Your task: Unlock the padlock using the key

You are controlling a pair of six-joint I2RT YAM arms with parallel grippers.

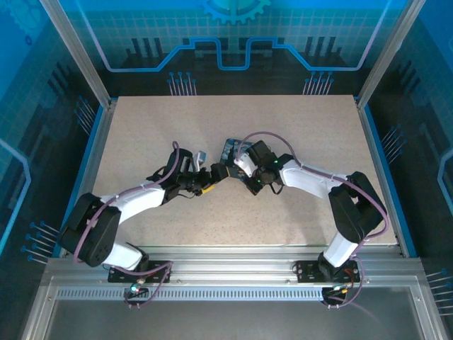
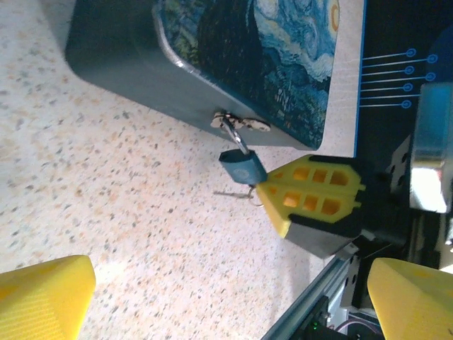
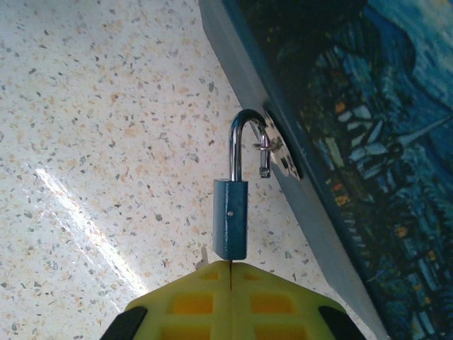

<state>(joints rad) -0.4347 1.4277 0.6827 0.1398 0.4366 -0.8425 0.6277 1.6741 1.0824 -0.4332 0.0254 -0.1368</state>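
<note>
Both arms reach inward, left gripper (image 2: 233, 278) spread wide, right gripper (image 3: 231, 275) clenched just below the padlock (image 3: 231, 219).

top external: high and behind, looking down over whole counter (image 1: 141, 142) | left wrist: close, facing padlock (image 2: 242, 168) | right wrist: closer, same padlock (image 3: 231, 219)

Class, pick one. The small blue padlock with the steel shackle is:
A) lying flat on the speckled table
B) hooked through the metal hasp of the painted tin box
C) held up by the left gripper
B: the small blue padlock hangs by its steel shackle from the metal hasp on the painted tin box.
</note>
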